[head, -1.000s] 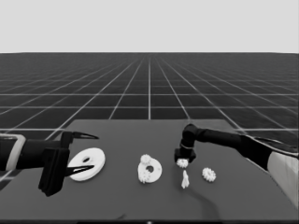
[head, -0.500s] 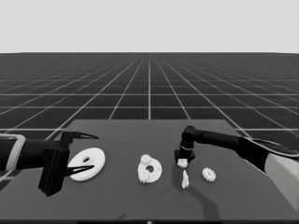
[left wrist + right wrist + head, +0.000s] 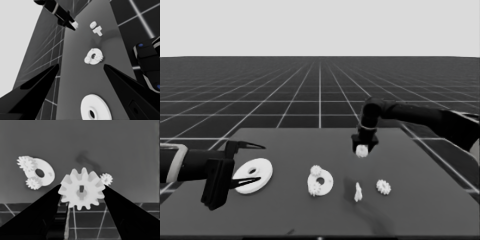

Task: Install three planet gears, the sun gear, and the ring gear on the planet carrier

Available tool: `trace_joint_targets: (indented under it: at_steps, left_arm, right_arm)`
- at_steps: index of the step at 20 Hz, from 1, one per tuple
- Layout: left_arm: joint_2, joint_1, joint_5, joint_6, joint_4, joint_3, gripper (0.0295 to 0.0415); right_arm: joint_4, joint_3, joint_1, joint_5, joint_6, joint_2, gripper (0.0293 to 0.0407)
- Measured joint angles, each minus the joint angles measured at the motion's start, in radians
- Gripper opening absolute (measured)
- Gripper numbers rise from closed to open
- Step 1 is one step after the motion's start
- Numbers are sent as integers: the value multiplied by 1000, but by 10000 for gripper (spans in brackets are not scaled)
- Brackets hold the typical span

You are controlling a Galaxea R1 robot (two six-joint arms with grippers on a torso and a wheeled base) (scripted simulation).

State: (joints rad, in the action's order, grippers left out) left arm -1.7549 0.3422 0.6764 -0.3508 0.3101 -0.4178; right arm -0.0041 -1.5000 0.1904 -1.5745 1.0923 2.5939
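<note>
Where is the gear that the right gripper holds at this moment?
In the head view, the held gear hangs between the right gripper fingers above the table's right half, beyond the thin white piece and to the right of the smaller round part.

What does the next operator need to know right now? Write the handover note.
Right gripper: shut on a gear, lifted over the table's far right part.
Left gripper: open, parked at the table's left end over the larger round part, not holding it.
Smaller round part: mid-table, two gears on it.
One loose gear lies at the right, beside the thin white piece.
Done: two gears seated. Left: seat the held gear, then the loose one, then the larger round part on top.
</note>
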Motion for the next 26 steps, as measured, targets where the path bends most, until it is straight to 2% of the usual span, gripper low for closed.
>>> trace_joint_targets:
  at_steps: [5,6,8,15,16,17,18,20,25,26]
  left_arm:
    - [0,0,0,0,0,0,385]
    - [0,0,0,0,0,0,385]
    - [0,0,0,0,0,0,385]
    - [0,0,0,0,0,0,385]
    - [0,0,0,0,0,0,385]
    - [0,0,0,0,0,0,385]
    - [0,0,0,0,0,0,385]
    - [0,0,0,0,0,0,385]
    - [0,0,0,0,0,0,385]
    - [0,0,0,0,0,0,385]
  right_arm:
    - [24,-17,26,-11,-9,7,312]
    - [27,31,28,-8,142,85,312]
    - [31,31,29,-4,259,227,312]
    - [32,-3,31,-3,300,302,312]
    - [-121,3,-96,25,305,301,312]
    - [-213,-26,-208,43,287,308,312]
    - [-263,-64,-269,59,263,318,312]
    - [-306,-112,-319,80,234,331,312]
    - [-325,-139,-339,92,219,339,312]
    - [-326,-140,-340,93,218,339,344]
